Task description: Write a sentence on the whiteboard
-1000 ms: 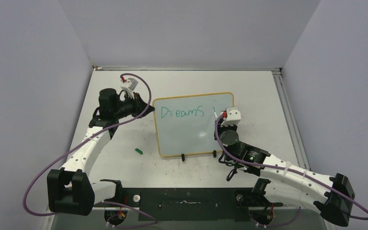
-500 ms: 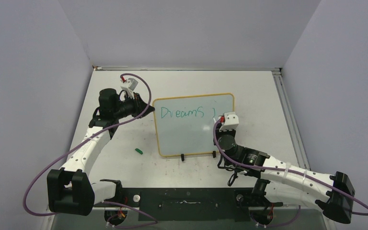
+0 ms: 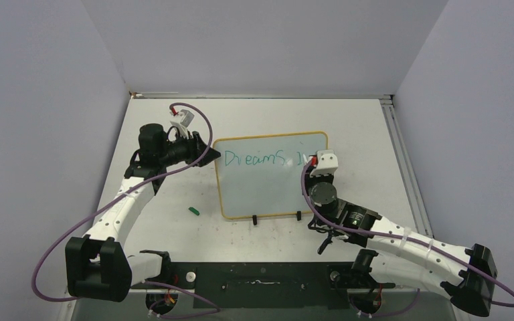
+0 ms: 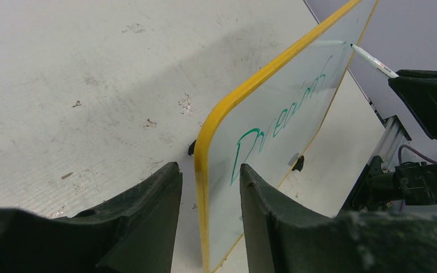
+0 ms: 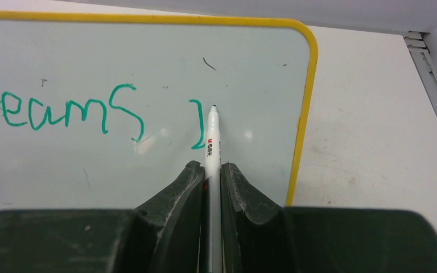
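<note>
The whiteboard with its yellow frame stands tilted at mid-table. On it is the sentence in green: "Dreams" and one hooked stroke. My right gripper is shut on a white marker, whose tip touches the board just right of that stroke's top. My left gripper is open. Its jaws straddle the board's left yellow edge with a gap on each side. The marker also shows in the left wrist view.
A small green marker cap lies on the table left of the board. Two black clip feet hold the board's near edge. A metal rail runs along the table's right side, and grey walls enclose the table.
The right gripper pulled the marker toward me down the board, leaving the hooked stroke after "Dreams", then moved back up beside its top. The left gripper barely moved.
</note>
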Available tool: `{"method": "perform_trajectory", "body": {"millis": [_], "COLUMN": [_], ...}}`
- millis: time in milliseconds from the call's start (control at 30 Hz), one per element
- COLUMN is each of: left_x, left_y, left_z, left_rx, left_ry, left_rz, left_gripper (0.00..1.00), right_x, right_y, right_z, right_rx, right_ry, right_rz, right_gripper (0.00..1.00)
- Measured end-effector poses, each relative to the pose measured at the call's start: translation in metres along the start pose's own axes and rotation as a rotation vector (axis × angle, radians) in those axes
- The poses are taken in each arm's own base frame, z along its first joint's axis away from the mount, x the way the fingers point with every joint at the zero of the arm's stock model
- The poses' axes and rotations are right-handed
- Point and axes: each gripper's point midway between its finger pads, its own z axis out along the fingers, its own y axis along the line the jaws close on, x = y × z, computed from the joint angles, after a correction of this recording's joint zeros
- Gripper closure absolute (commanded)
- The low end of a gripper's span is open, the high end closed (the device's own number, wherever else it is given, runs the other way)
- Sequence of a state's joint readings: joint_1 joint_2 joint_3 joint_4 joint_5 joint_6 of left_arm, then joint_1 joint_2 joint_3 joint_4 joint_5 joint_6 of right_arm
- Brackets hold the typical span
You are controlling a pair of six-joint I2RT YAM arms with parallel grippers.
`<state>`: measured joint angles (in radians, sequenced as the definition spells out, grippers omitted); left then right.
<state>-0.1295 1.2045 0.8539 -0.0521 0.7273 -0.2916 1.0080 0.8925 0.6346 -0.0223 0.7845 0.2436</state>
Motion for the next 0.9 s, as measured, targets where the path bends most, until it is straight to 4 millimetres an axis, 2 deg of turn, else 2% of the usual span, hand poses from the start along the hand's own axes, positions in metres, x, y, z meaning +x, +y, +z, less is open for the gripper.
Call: {"method": "perform_trajectory", "body": {"millis": [200,367,667,900], "left_x": [0.001,0.002,0.004,0.005], "left_y": [0.0,0.0,0.002,0.002], "left_z": [0.0,0.001,0.001,0.001], "left_rx": [0.003,0.002,-0.004,-0.007], "left_ry": [0.003,0.009,0.014,0.017], "left_rz": [-0.007,-0.015,-0.017,-0.018], "left_gripper": [0.69,0.76,0.83,0.89], "right_x": [-0.016,-0.018,-0.019,-0.024], "right_y": [0.007,0.01,0.008,0.004], "right_z": [0.009,0.014,0.018,0.012], "right_rx": [-0.026,-0.037,-0.036,-0.047], "right_ry": [-0.042,-0.05,-0.052,-0.06], "right_rz": [0.006,-0.001,0.008,0.022], "right_gripper": [0.95,0.95,0.95,0.95]}}
